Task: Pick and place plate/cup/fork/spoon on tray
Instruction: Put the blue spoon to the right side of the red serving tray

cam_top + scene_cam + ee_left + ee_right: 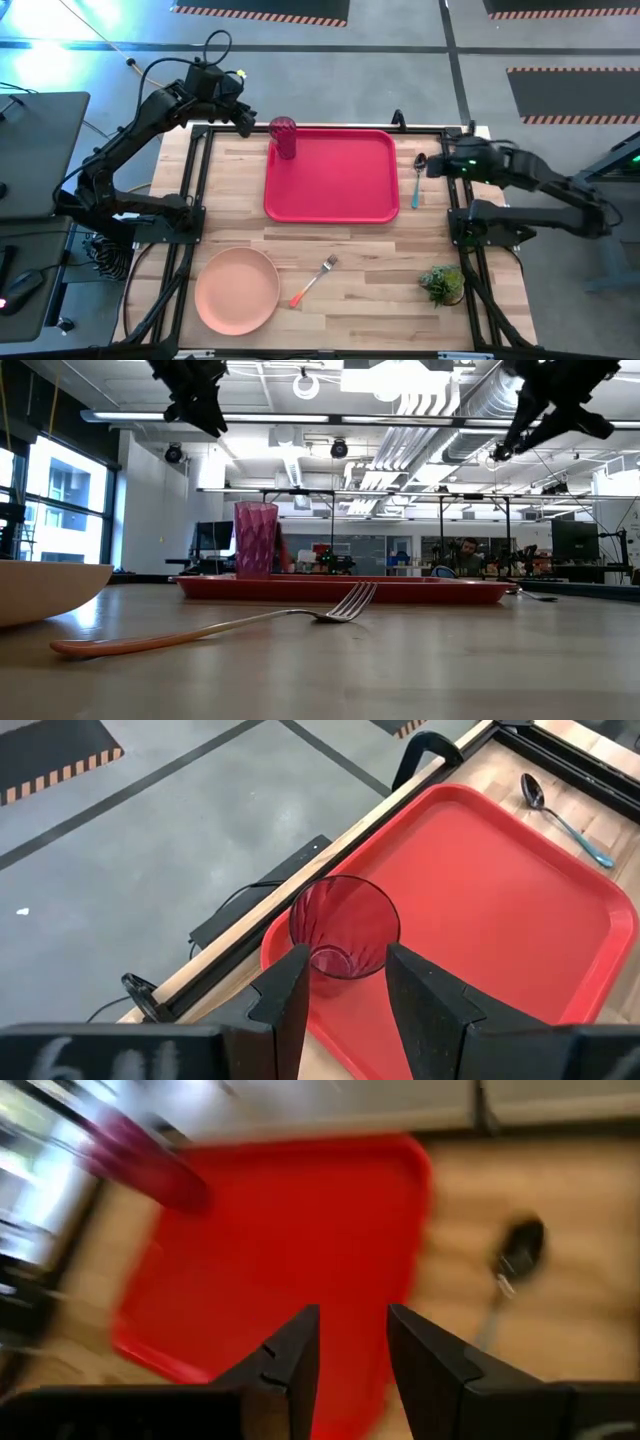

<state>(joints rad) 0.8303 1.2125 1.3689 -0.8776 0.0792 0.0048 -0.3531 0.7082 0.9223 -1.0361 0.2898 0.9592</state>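
Observation:
The red tray (pixel 340 185) lies at the middle of the table's far edge. The dark-red cup (pixel 284 137) stands upright on its base in the tray's far left corner; it also shows in the left wrist view (pixel 343 925). My left gripper (pixel 345 990) is open, raised above and to the left of the cup, touching nothing. The blue-handled spoon (pixel 417 180) lies on the table just right of the tray. My right gripper (pixel 352 1345) is open, raised beside the spoon's (pixel 515 1255) right. The pink plate (pixel 237 290) and the orange-handled fork (pixel 315 280) lie near the front edge.
A small potted plant (pixel 442 283) stands at the table's near right. Black frame rails (pixel 195 190) run along the table's left and right sides. Most of the tray's floor (pixel 480 910) is bare.

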